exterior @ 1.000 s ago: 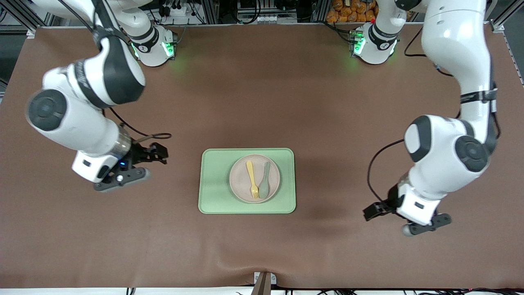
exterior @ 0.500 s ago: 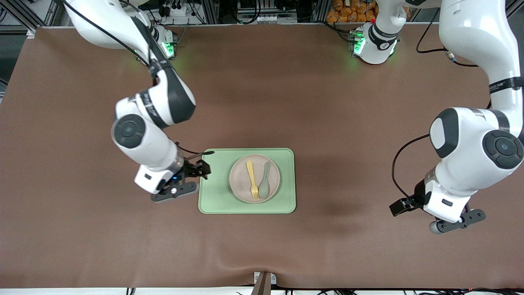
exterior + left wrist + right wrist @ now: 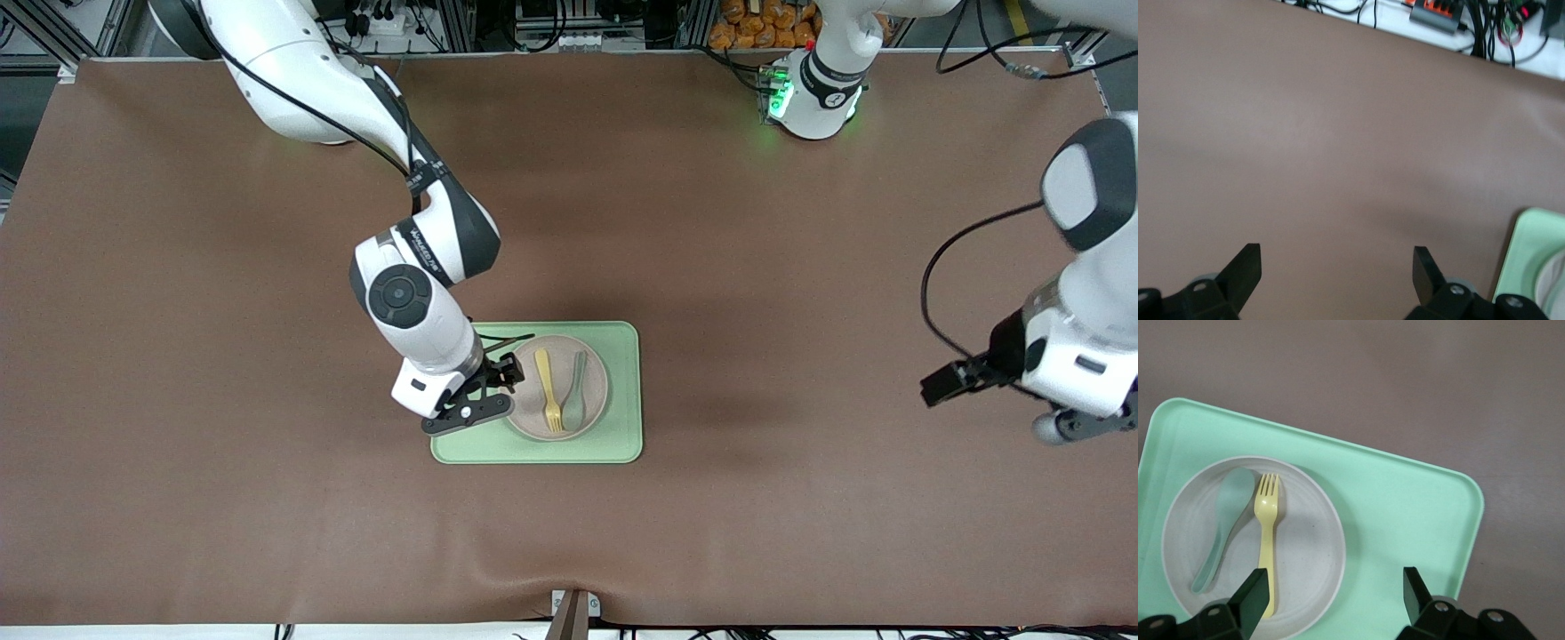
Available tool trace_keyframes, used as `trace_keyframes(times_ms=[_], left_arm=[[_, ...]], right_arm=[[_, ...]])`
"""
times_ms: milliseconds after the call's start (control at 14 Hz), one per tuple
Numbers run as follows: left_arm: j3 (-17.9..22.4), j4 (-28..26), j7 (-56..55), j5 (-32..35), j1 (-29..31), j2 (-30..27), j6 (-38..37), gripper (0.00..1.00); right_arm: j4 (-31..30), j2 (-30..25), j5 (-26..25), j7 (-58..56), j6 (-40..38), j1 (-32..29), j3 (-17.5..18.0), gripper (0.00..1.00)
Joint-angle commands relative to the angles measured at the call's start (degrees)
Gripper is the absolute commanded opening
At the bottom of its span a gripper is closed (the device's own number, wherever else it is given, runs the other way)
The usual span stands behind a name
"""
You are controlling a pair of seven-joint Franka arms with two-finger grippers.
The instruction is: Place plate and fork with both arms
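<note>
While hovering over the tray [image 3: 622, 440] with jaws open, aiming right gripper [image 3: 508, 380] at plate [image 3: 596, 418] rim, nine o'clock of the fork [image 3: 548, 388]; left gripper [image 3: 978, 391] rising open above the bench [image 3: 800, 267].

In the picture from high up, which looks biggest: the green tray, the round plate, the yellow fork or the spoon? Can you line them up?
1. The green tray, biggest.
2. The round plate, lying on the tray.
3. The yellow fork and the grey-green spoon, lying side by side on the plate, look about the same length, so I won't rank them.

front view: high, across the table, facing both bases.
right wrist view: close above the rectangular light-green tray [image 3: 1418, 500], shared with front [image 3: 622, 391].
left wrist view: over bare brown tabletop [image 3: 1325, 147].
</note>
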Motion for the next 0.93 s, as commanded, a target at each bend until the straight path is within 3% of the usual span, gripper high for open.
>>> trace_keyframes(times_ms=[0, 214, 357, 571, 714, 857], left_arm=[[-0.20, -7.96, 2.59, 1.33, -0.03, -8.83, -3.04, 1.00], [-0.20, -14.74, 7.24, 1.42, 0.14, -16.22, -3.66, 1.00], [-0.89, -14.84, 10.40, 1.42, 1.80, -17.99, -5.76, 1.00], [-8.87, -14.32, 13.93, 1.68, 9.08, -18.43, -6.83, 1.00], [-10.04, -14.31, 15.76, 1.77, 9.81, -19.05, -7.09, 1.00], [-10.30, -12.92, 18.23, 1.86, 9.98, -19.05, -9.28, 1.00]], right_arm=[[2.96, 3.51, -0.97, 2.30, 2.28, 1.66, -0.54, 0.84], [3.05, 6.41, -1.06, 4.60, 6.33, 2.98, -0.63, 0.84], [3.05, 7.56, -1.14, 4.86, 6.78, 3.77, -0.72, 0.83], [3.05, 8.44, -1.41, 6.62, 7.66, 4.91, -0.72, 0.74], [2.96, 8.62, -1.50, 7.05, 7.66, 5.79, -0.72, 0.67], [2.96, 8.97, -2.11, 7.67, 7.66, 6.23, -0.72, 0.67]])
